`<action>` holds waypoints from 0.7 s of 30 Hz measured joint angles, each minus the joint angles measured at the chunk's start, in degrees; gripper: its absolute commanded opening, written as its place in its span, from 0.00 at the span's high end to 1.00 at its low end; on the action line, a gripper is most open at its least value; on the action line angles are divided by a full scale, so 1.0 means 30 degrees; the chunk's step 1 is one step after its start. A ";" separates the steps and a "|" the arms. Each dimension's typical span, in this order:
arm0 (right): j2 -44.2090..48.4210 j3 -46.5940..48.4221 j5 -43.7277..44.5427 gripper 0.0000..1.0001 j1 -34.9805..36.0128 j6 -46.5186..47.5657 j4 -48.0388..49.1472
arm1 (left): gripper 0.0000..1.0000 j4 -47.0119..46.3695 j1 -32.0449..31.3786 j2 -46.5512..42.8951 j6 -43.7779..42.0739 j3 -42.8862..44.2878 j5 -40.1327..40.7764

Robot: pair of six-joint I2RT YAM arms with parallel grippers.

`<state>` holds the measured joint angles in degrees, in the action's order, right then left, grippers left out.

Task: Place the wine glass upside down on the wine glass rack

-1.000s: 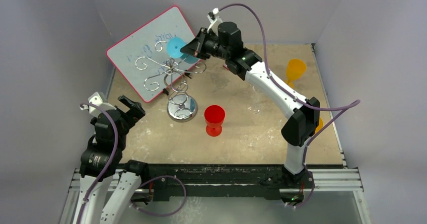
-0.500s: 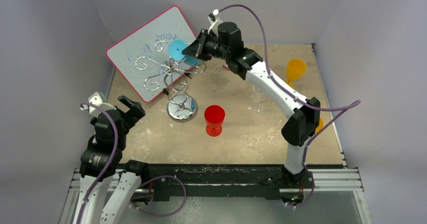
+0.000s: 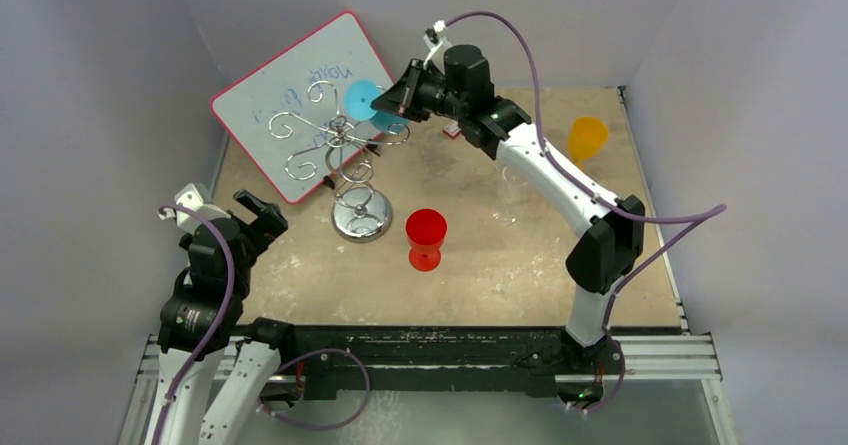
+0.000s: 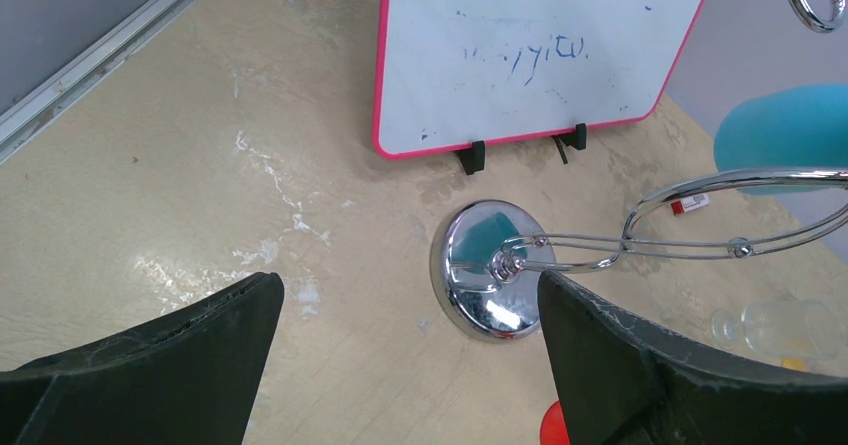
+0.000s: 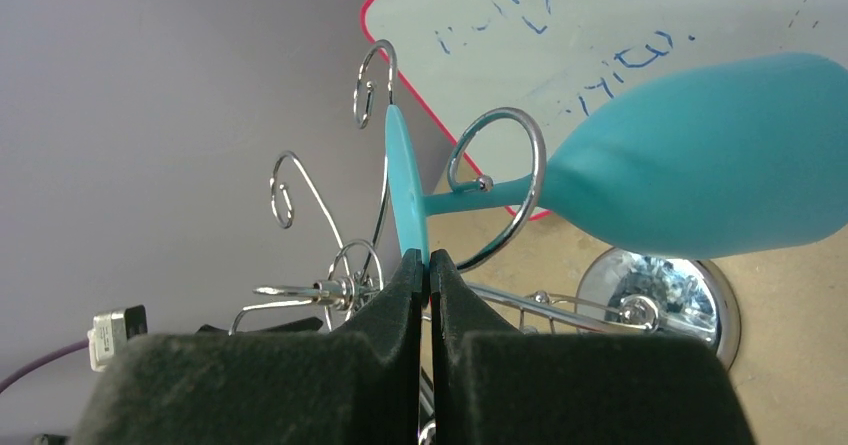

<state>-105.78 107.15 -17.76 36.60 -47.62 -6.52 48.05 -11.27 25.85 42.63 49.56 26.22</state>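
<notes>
Pinching one teal wine glass (image 5: 700,180) by the foot, looks like, right pincer (image 5: 428,263) sits beside the single wine glass rack (image 3: 362,217); red glass (image 3: 426,231), orange glass (image 3: 587,136) well apart; left pincer (image 4: 408,295) wide.

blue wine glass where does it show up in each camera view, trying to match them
Top external: the blue wine glass is upper centre, above the far arms of the wine glass rack.
Left wrist: only its bowl shows, at the right edge.
Right wrist: bowl at right, stem crossing a wire curl, foot pinched in the jaws of the right gripper.
Shared landmark: the rack's shiny round base.
</notes>
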 measured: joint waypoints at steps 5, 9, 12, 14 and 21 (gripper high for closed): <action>0.0612 -0.0430 -0.0080 1.00 -0.0277 -0.0044 0.0109 | 0.02 0.0000 0.0000 0.0007 0.0087 0.0000 0.0007; 0.0816 -0.0517 -0.0146 1.00 -0.0568 -0.0160 0.0240 | 0.02 0.0000 0.0000 0.0007 0.0087 0.0000 0.0015; 0.0816 -0.0554 -0.0138 1.00 -0.0758 -0.0291 0.0481 | 0.02 0.0000 0.0000 0.0007 0.0087 0.0000 0.0015; 0.0816 -0.0554 -0.0146 1.00 -0.0874 -0.0393 0.0663 | 0.02 0.0000 0.0000 0.0007 0.0087 0.0000 0.0015; 0.0750 -0.0503 -0.0495 1.00 -0.1093 -0.0641 0.0867 | 0.02 0.0000 0.0000 0.0044 0.0095 0.0000 0.0015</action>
<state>-103.53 105.65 -19.25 33.32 -49.54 -3.92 48.05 -11.27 25.98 42.92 49.56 26.26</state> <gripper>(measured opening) 0.008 0.985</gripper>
